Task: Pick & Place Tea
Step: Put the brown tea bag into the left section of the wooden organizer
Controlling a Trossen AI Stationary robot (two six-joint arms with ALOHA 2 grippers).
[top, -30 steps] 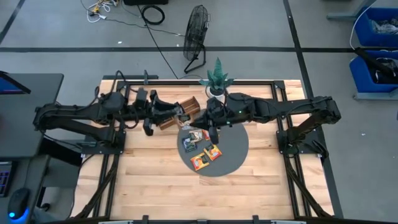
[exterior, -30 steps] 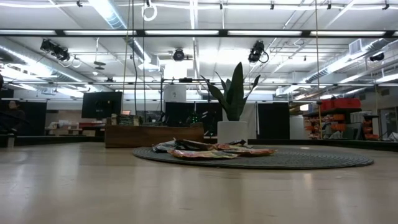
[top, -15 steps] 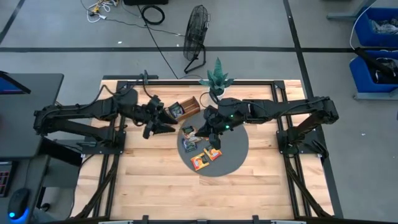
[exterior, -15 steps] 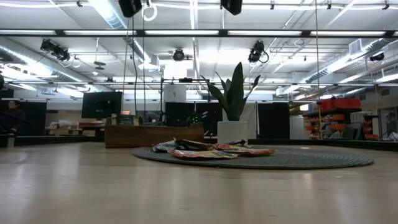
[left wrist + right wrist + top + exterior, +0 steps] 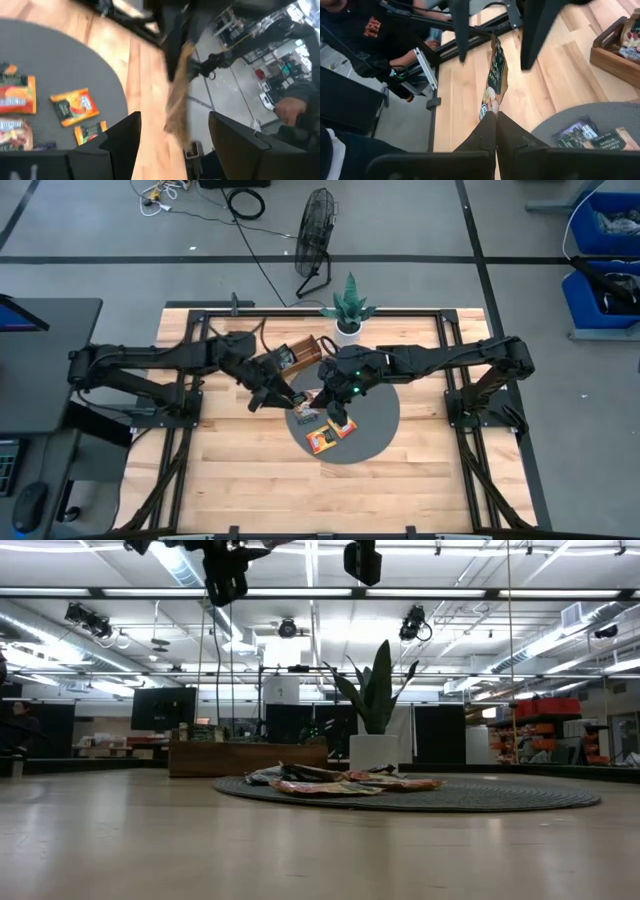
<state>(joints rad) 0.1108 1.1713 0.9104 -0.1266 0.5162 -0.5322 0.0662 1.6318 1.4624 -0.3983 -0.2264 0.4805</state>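
Dark green tea sachet (image 5: pixel 493 80) pinched edge-on between pressed-together fingers (image 5: pixel 505 131) of right gripper (image 5: pixel 340 408), raised above grey round mat (image 5: pixel 375 420). Further sachets (image 5: pixel 329 435) flat on mat, orange pair toward its near edge. Left gripper (image 5: pixel 285 396) spread and empty, beside mat's left edge. Wooden tray (image 5: pixel 298 353) and potted plant (image 5: pixel 348 307) toward table's far edge.

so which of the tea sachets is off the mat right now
The dark green sachet pinched in the right gripper, held up in the air. The others lie flat on the round grey mat or in the wooden tray.
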